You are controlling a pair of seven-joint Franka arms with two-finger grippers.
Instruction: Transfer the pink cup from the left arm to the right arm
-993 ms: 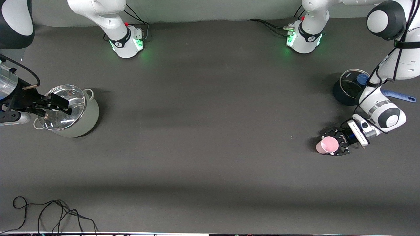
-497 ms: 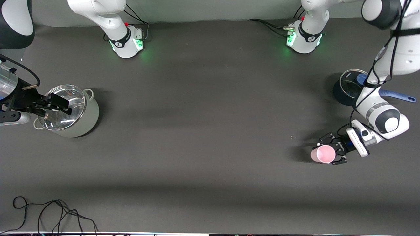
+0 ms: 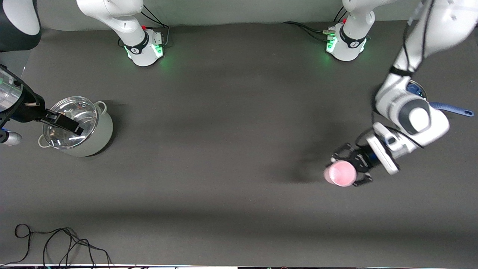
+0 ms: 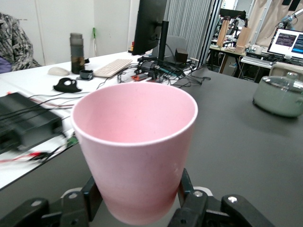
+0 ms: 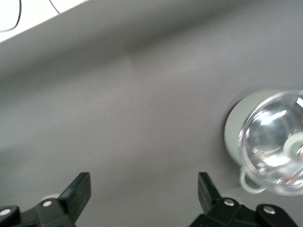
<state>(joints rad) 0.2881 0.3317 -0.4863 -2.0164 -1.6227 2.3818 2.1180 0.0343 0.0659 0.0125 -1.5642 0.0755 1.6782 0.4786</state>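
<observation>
The pale pink cup (image 3: 340, 173) is held upright above the table surface, at the left arm's end of the table, with my left gripper (image 3: 347, 169) shut on its lower body. In the left wrist view the pink cup (image 4: 137, 137) fills the middle, the black claw fingers (image 4: 93, 197) pressing both sides near its base, and my left gripper (image 4: 139, 195) holds it there. My right gripper (image 3: 73, 126) hangs over the glass-lidded pot (image 3: 102, 132) at the right arm's end. The right gripper (image 5: 144, 189) stands open with nothing between its fingers.
The grey-green pot (image 5: 233, 127) carries a clear glass lid (image 5: 274, 142). A dark pot (image 3: 418, 89) with a blue handle (image 3: 452, 109) sits under the left arm's elbow. Loose black cable (image 3: 56, 243) lies near the front edge. The bases of two other arms stand along the table's back edge.
The left arm has lifted the cup and carried it toward the right arm's end of the table. The right gripper has shifted slightly over the lidded pot.
</observation>
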